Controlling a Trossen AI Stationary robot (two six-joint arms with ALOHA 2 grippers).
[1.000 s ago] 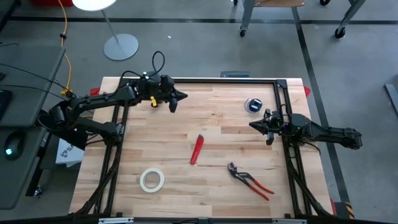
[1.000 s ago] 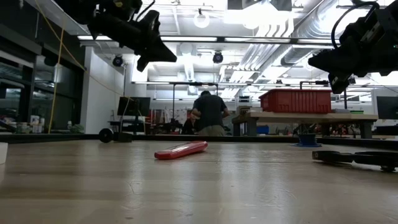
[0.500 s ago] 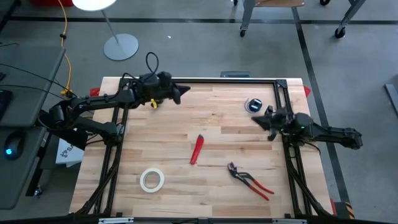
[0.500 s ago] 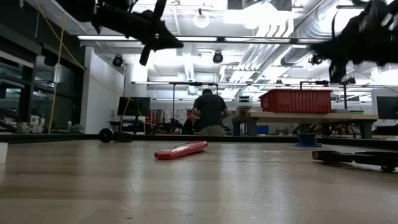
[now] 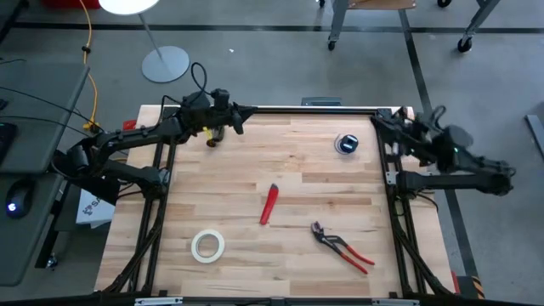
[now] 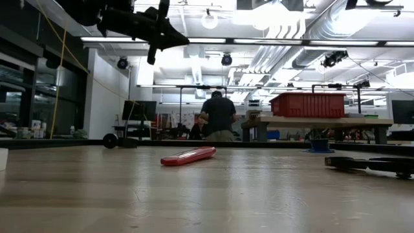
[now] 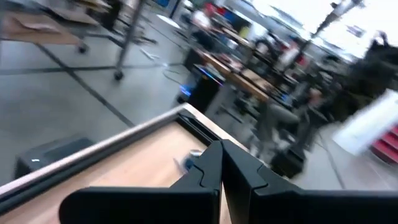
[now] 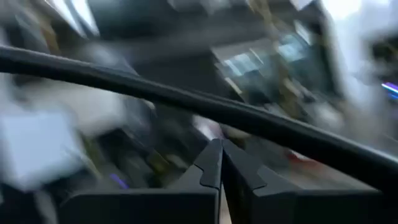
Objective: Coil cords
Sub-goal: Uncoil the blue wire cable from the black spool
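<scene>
The spool [image 5: 346,144] with its wire sits untouched near the table's [image 5: 289,183] far edge. Both the left gripper [image 5: 240,110] and right gripper [image 5: 380,121] are empty and pinched closed, only the right one hovering beside the spool; coiling seems unstarted, so next comes reaching down for the spool.

From my high view, the table [image 5: 297,183] fills the centre of the frame. A spool [image 5: 346,144] lies toward its upper right. A knife [image 5: 269,204] lies near the middle. Pliers [image 5: 340,246] lie at lower right, and a tape roll [image 5: 207,246] at lower left. The left gripper [image 5: 240,114] sits over the table's upper left edge; the right gripper [image 5: 382,121] sits at its upper right corner, just right of the spool.
</scene>
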